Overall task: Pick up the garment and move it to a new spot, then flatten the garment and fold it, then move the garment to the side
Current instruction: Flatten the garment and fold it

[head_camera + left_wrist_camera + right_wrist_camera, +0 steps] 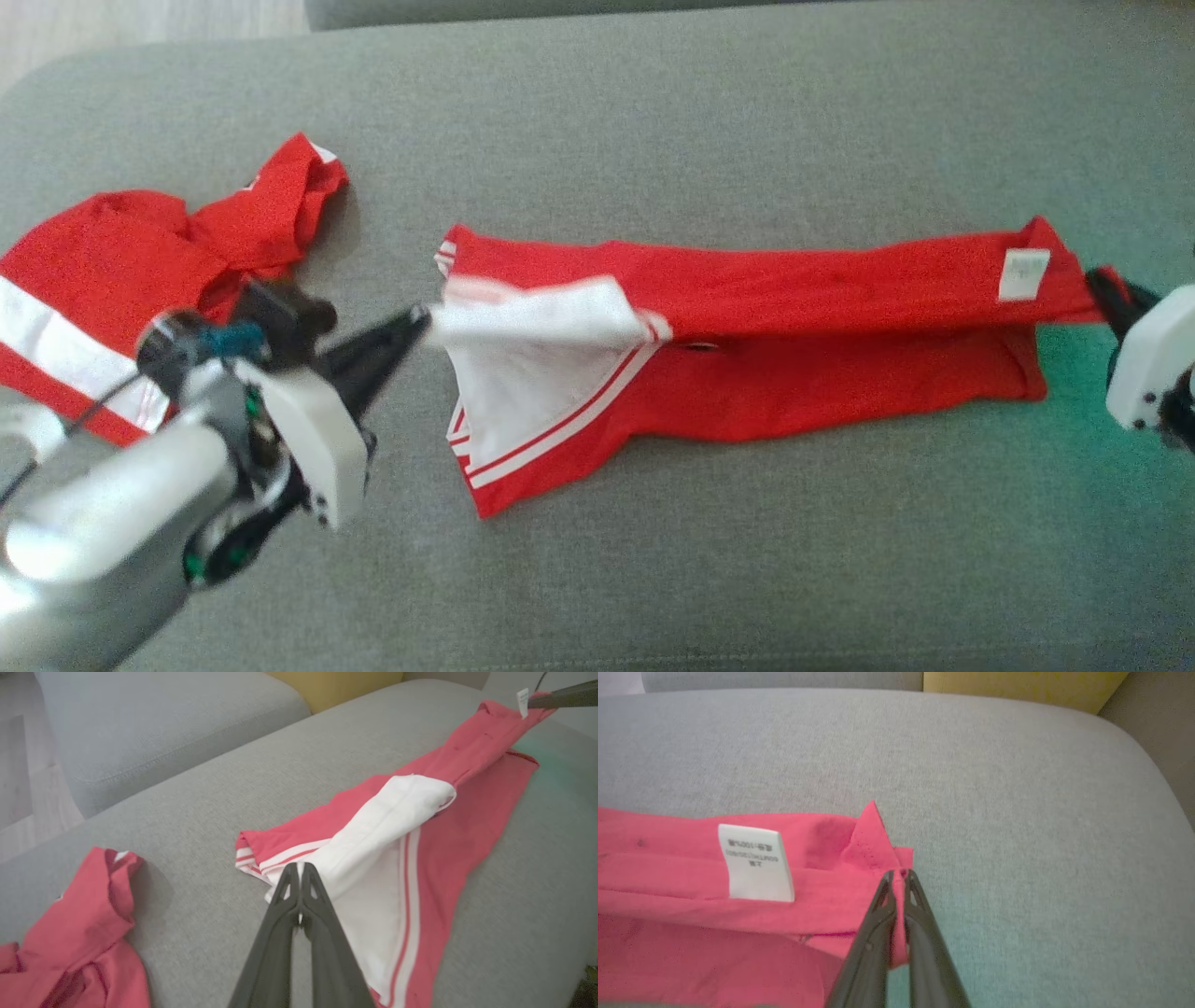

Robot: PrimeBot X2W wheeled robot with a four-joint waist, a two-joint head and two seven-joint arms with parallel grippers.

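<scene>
Across the sofa the garment lies stretched left to right. Left pincer clamps its white end; right pincer clamps its red corner.

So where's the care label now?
In the head view the care label lies at the right end of the red garment, just left of the right gripper pinching it.

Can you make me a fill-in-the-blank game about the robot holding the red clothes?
1. The left gripper is shut on the ____ part of the stretched garment.
2. The right gripper pinches its red corner, next to a small white ____.
3. The sofa underneath is ____.
4. A second garment lies crumpled on the robot's ____ side.
Missing words: white; label; grey; left.
</scene>
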